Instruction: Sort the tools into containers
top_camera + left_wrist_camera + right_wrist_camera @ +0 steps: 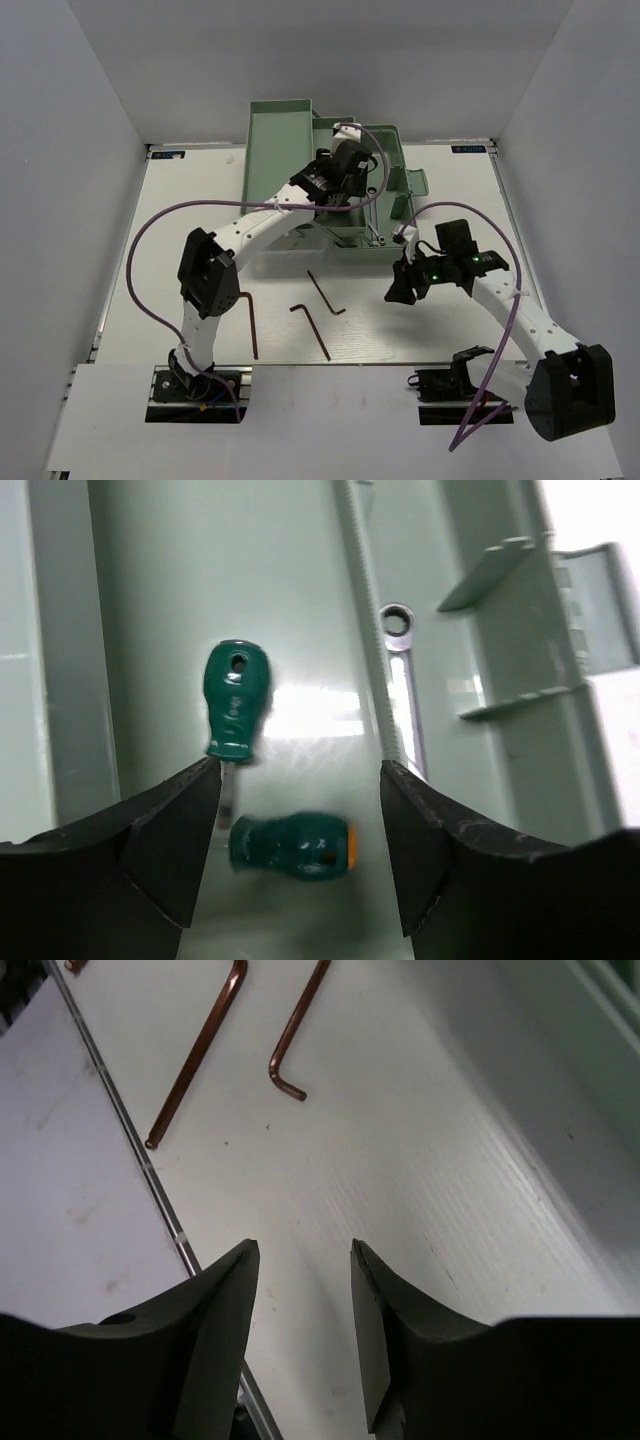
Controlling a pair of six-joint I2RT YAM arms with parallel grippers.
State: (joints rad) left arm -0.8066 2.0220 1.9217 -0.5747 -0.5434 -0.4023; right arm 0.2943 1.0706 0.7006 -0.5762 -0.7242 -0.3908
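Note:
My left gripper [340, 172] is over the pale-green toolbox [275, 130] at the back. In the left wrist view it [298, 770] is open and holds nothing, above a tray floor [300, 600]. Two stubby green-handled screwdrivers lie in that tray: one [237, 700] ahead of the left finger, the other [292, 842] blurred between the fingers. A silver ratchet wrench [403, 680] lies beyond the tray's ridge. My right gripper [400, 288] [303, 1245] is open and empty above the table. Two hex keys [325, 292] [312, 325] lie left of it, seen also from the right wrist [195, 1060] [292, 1030].
A thin dark rod [250, 325] lies on the table near the left arm. The toolbox's fold-out trays and handle [415, 182] spread out at the back. The table's front rail [140, 1150] runs near the right gripper.

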